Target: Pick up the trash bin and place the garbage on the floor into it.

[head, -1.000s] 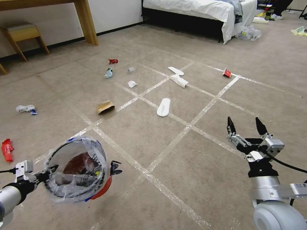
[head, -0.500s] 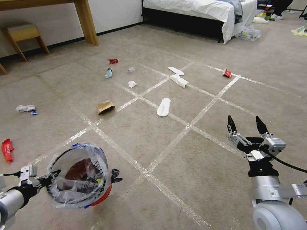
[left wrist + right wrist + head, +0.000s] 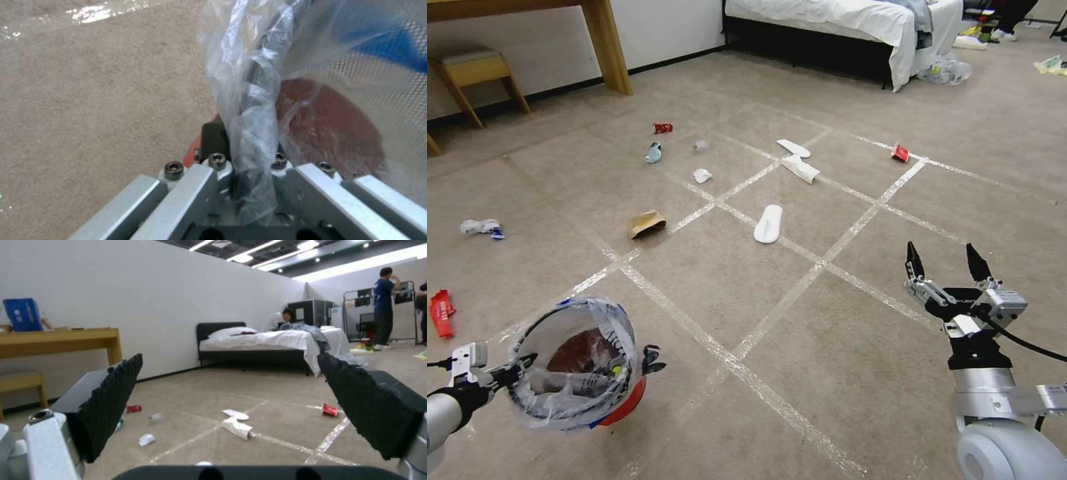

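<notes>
So bin pickup done: left claw (image 3: 584,363) clamped on the red trash bin (image 3: 570,363) rim; right claw (image 3: 946,267) spread wide, empty; slipper (image 3: 768,223), brown paper bag (image 3: 646,223) remain on floor (image 3: 800,333).

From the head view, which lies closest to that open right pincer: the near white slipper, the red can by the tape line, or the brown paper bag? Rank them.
Measured from the right pincer:
1. Near white slipper, ahead and to its left.
2. Red can, farther ahead, by the tape line.
3. Brown paper bag, far across to its left.
</notes>
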Robot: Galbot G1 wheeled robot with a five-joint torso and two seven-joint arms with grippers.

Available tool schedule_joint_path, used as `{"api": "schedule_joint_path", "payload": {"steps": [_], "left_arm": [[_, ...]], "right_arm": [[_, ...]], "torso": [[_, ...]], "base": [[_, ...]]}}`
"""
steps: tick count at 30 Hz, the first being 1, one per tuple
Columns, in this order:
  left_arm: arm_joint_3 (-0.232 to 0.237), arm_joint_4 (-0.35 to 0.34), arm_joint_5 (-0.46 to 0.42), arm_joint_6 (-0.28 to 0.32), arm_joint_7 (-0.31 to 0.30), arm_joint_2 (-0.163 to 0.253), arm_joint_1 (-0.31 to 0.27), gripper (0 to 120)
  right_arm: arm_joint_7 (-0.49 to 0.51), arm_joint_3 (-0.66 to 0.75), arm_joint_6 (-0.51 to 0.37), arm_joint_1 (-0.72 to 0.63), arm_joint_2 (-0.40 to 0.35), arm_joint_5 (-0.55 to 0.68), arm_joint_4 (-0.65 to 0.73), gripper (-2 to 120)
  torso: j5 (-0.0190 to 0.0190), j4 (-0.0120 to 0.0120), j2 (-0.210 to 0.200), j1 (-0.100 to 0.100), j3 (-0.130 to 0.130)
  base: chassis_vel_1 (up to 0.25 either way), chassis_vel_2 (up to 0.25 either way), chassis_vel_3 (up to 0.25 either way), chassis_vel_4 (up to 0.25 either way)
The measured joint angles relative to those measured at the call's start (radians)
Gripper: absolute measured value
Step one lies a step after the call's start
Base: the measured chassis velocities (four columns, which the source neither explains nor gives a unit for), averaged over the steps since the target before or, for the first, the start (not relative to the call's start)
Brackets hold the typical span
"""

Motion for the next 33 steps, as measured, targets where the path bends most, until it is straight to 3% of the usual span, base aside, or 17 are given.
{"api": "schedule_joint_path", "payload": {"steps": [33], "left_arm": [[-0.026, -0.006, -0.003, 0.0, 0.002, -0.008, 0.017, 1]], "right_arm": [[-0.006, -0.015, 0.006, 0.005, 0.018, -0.019, -0.003, 100]], "torso": [[0.0002, -0.0002, 0.0, 0.0, 0.0]], "base": [[-0.138, 0.139, 0.146, -0.142]]}}
